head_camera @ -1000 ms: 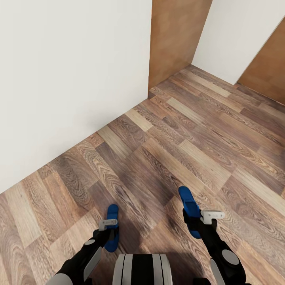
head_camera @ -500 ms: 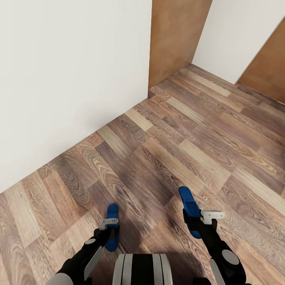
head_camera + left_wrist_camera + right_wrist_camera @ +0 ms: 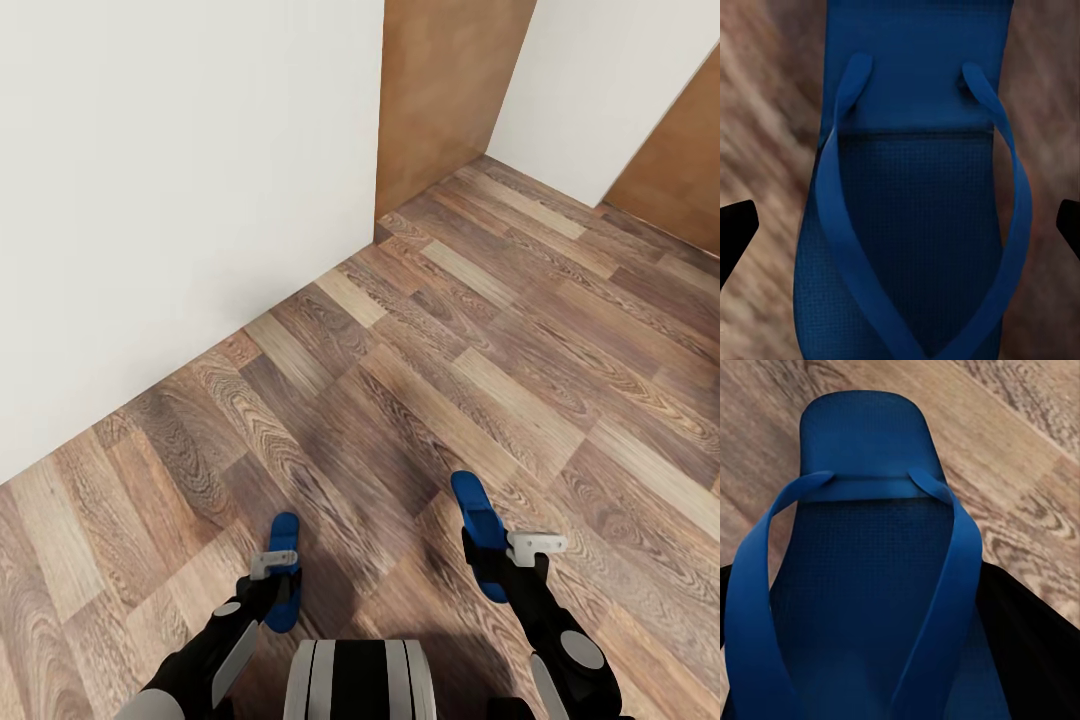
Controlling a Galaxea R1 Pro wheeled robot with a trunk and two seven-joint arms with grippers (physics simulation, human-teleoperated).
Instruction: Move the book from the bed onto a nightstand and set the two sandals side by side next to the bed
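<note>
The left gripper (image 3: 277,575) was open around one bright blue flat flip-flop sandal (image 3: 284,572) lying on the wood-plank floor and the right gripper (image 3: 497,556) pinched another (image 3: 478,532) above the floor (image 3: 420,360) near the white wall (image 3: 170,190).

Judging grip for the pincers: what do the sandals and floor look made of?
The sandal at the left pincer and the sandal in the right pincer look like matte blue foam or rubber, with a fine grid-textured footbed. The floor looks like wood-grain plank, possibly laminate.
</note>
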